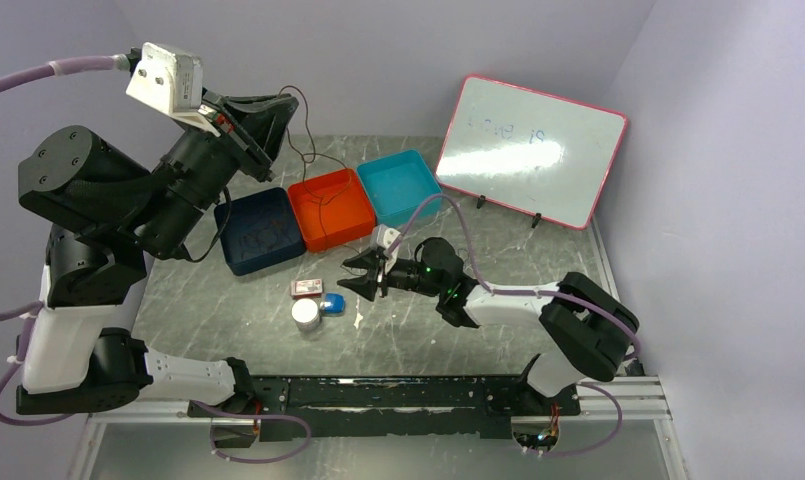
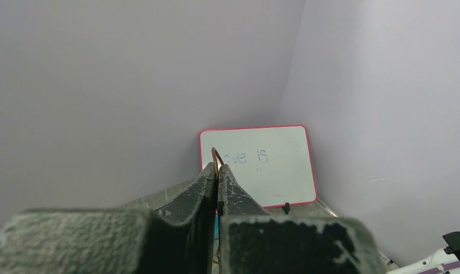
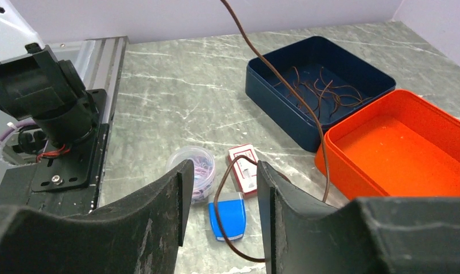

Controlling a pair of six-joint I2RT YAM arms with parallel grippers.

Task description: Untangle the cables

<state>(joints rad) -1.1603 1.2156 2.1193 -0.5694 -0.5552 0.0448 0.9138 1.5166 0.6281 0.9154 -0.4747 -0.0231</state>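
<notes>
The cables here are thin brown cords. My left gripper [image 1: 278, 105] is raised high at the back left, shut on one cord [image 2: 215, 154] that loops out above its fingertips [image 2: 218, 166]. That cord [image 1: 304, 148] hangs down towards the trays. My right gripper [image 1: 356, 278] is open, low over the table. A loop of brown cord [image 3: 216, 202] lies between its fingers [image 3: 220, 171] and reaches the inner face of the right finger. Several more brown cords [image 3: 322, 94] lie tangled in the navy tray [image 3: 262, 74].
A navy tray [image 1: 261, 232], an orange tray [image 1: 330, 208] and a teal tray [image 1: 405, 185] stand in a row. A whiteboard [image 1: 530, 148] leans at the back right. A red-and-white box [image 1: 306, 288], a blue item [image 1: 333, 305] and a clear tub [image 1: 305, 314] sit by the right gripper.
</notes>
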